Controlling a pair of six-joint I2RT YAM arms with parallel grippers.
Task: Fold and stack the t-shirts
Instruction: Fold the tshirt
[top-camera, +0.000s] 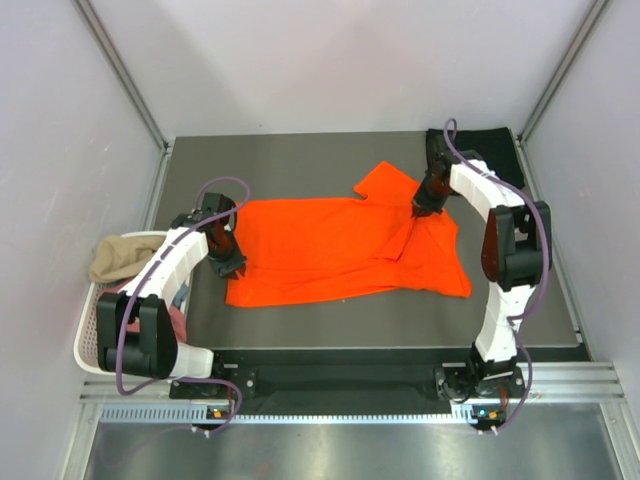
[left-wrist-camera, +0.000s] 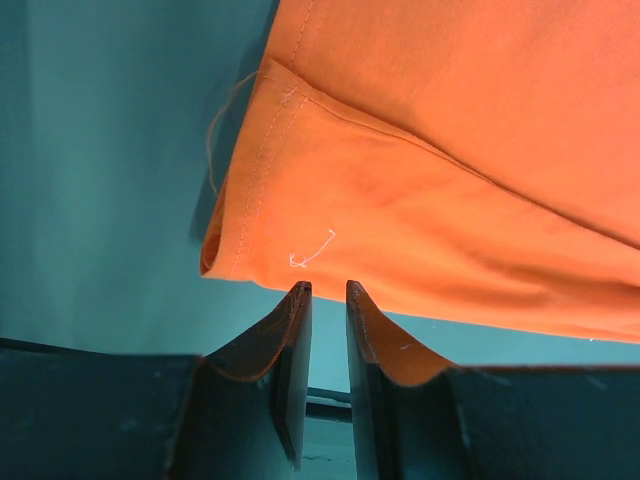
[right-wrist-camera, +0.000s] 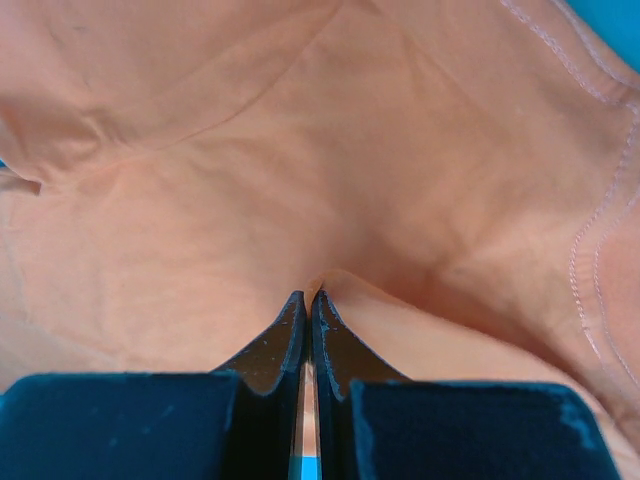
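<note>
Pale walls close in a grey worktop (top-camera: 300, 170), and the orange t-shirt (top-camera: 330, 250) lies spread across its middle, mostly flat, with one sleeve sticking out toward the far side and a crease running through its right part. The left pincer (top-camera: 228, 262) sits low at the orange t-shirt's left edge; from the left wrist its fingers (left-wrist-camera: 290, 330) stand slightly spread with bare worktop showing through the narrow gap, nothing between them, and the shirt's stitched hem (left-wrist-camera: 250, 200) lies just past the tips, a loose pale thread (left-wrist-camera: 312, 255) on it. The right pincer (top-camera: 420, 208) is down on the orange t-shirt's far right part, beside the sleeve; from the right wrist its fingers (right-wrist-camera: 335, 340) are pressed together, pinching a small ridge of the orange cloth at their tips. A black t-shirt (top-camera: 495, 150) lies beyond the orange t-shirt, at the far right corner. Left of the orange t-shirt, off the worktop's edge, a white slotted basket (top-camera: 88, 340) holds a tan shirt (top-camera: 120, 255) and some dusty pink cloth (top-camera: 175, 322)
</note>
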